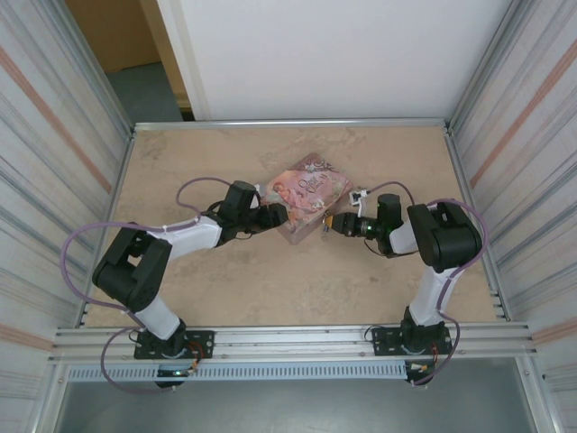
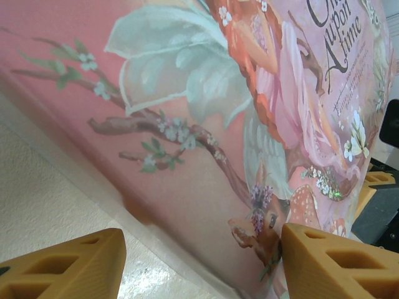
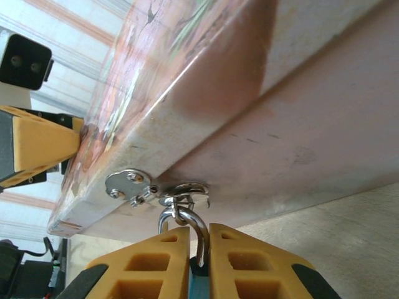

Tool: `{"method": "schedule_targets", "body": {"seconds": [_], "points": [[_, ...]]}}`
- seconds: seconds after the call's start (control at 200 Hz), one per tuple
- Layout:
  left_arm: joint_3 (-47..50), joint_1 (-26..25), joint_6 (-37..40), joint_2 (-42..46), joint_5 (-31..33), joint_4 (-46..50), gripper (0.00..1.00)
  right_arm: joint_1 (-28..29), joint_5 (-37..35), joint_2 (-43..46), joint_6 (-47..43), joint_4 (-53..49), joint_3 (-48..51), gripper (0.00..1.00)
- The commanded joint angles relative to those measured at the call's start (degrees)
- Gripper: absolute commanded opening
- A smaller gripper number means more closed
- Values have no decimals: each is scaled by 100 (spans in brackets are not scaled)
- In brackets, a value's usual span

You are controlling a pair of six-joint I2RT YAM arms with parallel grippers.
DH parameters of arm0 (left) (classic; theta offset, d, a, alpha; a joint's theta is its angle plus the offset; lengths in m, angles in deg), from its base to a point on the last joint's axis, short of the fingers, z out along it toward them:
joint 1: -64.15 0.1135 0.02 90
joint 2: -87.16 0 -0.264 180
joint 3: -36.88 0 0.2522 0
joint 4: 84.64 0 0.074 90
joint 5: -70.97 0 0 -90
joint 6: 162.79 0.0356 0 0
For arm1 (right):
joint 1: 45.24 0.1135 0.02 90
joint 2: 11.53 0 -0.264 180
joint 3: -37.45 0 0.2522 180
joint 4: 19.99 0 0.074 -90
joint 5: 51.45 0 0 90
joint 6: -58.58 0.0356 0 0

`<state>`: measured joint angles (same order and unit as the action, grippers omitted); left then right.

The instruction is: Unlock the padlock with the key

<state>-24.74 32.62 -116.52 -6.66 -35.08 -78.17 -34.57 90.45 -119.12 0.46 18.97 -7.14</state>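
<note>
My right pincer [image 3: 198, 232] is pressed almost together on the padlock [image 3: 201, 249], hard against the near-right side wall of the pink tin [image 1: 311, 185]. The thin shackle [image 3: 164, 219] rises out of the slit between my two yellow fingers [image 3: 149, 261]. It hooks through a steel ring [image 3: 187, 194] on that wall, just beside a round screwed plate [image 3: 126, 184]. A sliver of teal body shows low in the slit. My own fingers cover the rest, so I cannot make out a keyhole or which way the body faces.

My left pincer [image 2: 202, 268] stands spread at the tin's near-left corner. One finger [image 2: 68, 265] hangs over the table [image 2: 43, 187] just outside the tin's edge. The other [image 2: 336, 261] overlaps the painted lid. Whether either presses on the tin I cannot tell.

Around the tin lie the beige marbled tabletop and the purple cables [image 1: 203, 179] looping off both my arms. Striped walls [image 1: 54, 135] stand well apart from it on either side.

From above, the padlock is too small to pick out where my right wrist meets the tin's near edge. In the left wrist view the lid runs off the frame and its lettering is cut short. In the right wrist view the tin's far end goes soft and blurred.
</note>
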Motion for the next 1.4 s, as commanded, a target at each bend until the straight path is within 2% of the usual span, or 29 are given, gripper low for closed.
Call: {"method": "schedule_targets", "body": {"seconds": [0.0,0.165,0.466,0.817,1.393], "points": [[358,86,231,-282,465,1467,65,40,113,148,-165,-110,-3,8],[371,93,228,-268,472,1480,65,40,-92,211,-97,-184,63,0],[410,85,221,-264,450,1458,65,133,-1012,541,704,73,384,0],[460,59,210,-253,432,1414,65,700,-2374,643,2005,230,299,0],[553,86,190,-217,404,1310,65,815,-3062,725,2710,397,102,0]]}}
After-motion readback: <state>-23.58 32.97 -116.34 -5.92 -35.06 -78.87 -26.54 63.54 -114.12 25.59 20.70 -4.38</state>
